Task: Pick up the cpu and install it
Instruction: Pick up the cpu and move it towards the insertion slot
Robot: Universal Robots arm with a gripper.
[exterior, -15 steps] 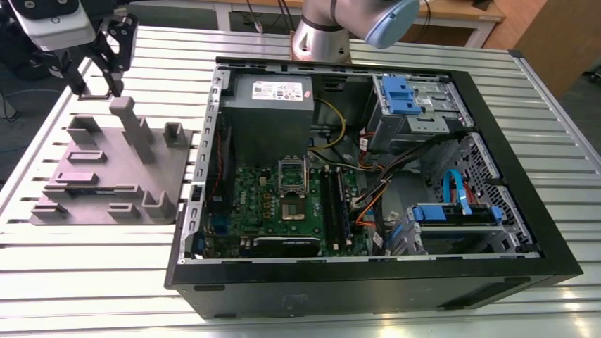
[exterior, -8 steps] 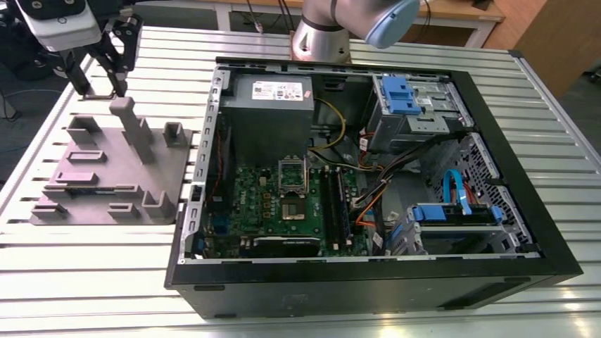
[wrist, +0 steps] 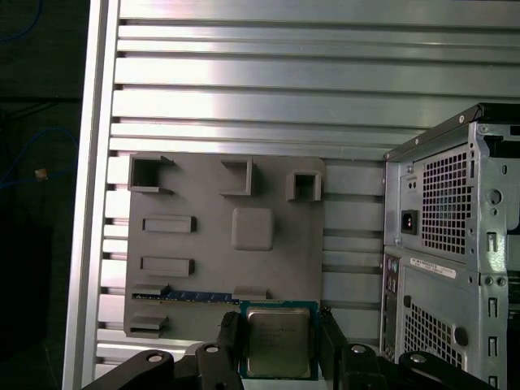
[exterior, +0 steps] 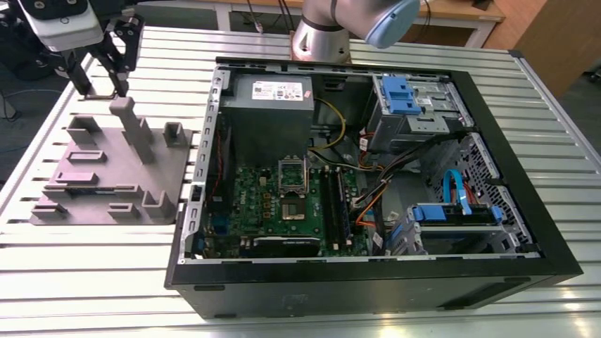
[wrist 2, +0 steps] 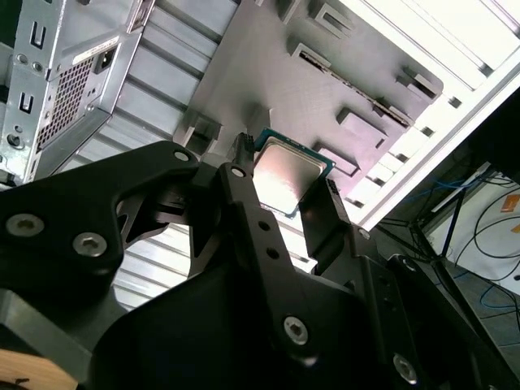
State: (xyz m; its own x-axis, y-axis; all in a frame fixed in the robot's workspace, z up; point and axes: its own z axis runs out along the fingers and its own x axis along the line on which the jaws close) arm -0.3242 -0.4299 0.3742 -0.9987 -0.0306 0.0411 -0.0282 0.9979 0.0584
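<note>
The cpu [wrist: 278,341] [wrist 2: 288,175], a flat square chip with a shiny silver top, sits between my gripper's [wrist: 279,345] [wrist 2: 286,185] two black fingers [wrist: 230,341], which press on its opposite edges. The gripper is shut on it and holds it above the grey plastic fixture [wrist: 227,244] [wrist 2: 325,73]. In the exterior view my gripper [exterior: 101,88] hangs over the fixture's [exterior: 108,169] far end, at the exterior view's left. The metal-framed socket [exterior: 294,208] lies on the green motherboard inside the open computer case [exterior: 376,274].
The fixture has upright blocks, the tallest [exterior: 131,127] just below the gripper. The case wall [exterior: 202,176] [wrist: 447,244] stands close beside the fixture. Inside are a power supply [exterior: 272,91], blue drive bays [exterior: 399,95] and loose cables [exterior: 376,183]. All rest on a slatted metal table [exterior: 84,282].
</note>
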